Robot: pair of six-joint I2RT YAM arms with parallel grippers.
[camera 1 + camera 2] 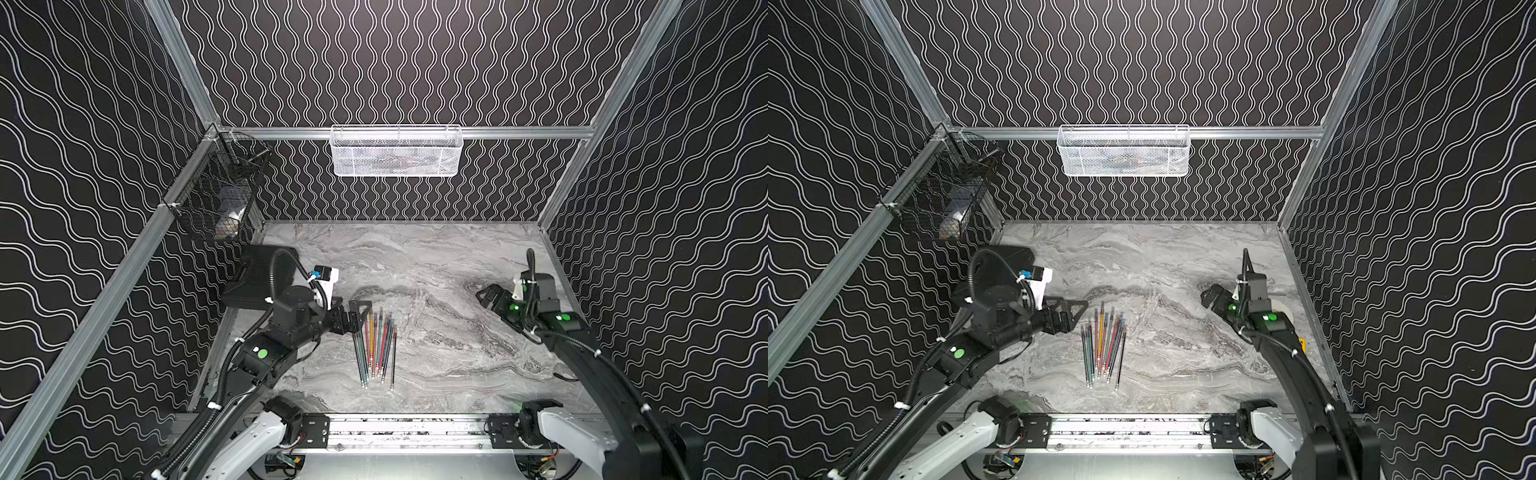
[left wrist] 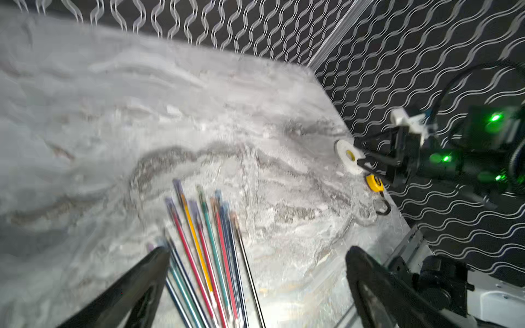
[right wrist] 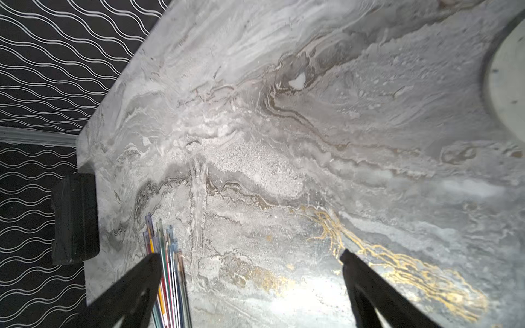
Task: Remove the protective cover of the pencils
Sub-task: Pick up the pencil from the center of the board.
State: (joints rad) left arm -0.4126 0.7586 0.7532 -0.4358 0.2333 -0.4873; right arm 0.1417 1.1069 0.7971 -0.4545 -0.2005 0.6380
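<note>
grey marble-patterned table (image 1: 436, 266) carried the pencils (image 1: 376, 351), a loose fan of about a dozen thin sticks in orange, red, teal, purple and black, lying near the middle with pale tips toward the front rail. the left hand (image 1: 360, 318) hovered just beside their far ends, jaws spread wide with nothing between them; in the left wrist view one of its fingers (image 2: 147, 269) sat at the edge of the fan. the right hand (image 1: 485, 297) hung well apart near the right wall, likewise spread and empty. the far ends seemed to wear small translucent sleeves (image 2: 177, 184), though blur left that uncertain. the step looked like the approach to a first pick, no cover off yet. next would call for singling out one pencil, pinching its shaft, and drawing the sleeve off with the other hand without scattering the rest.
</note>
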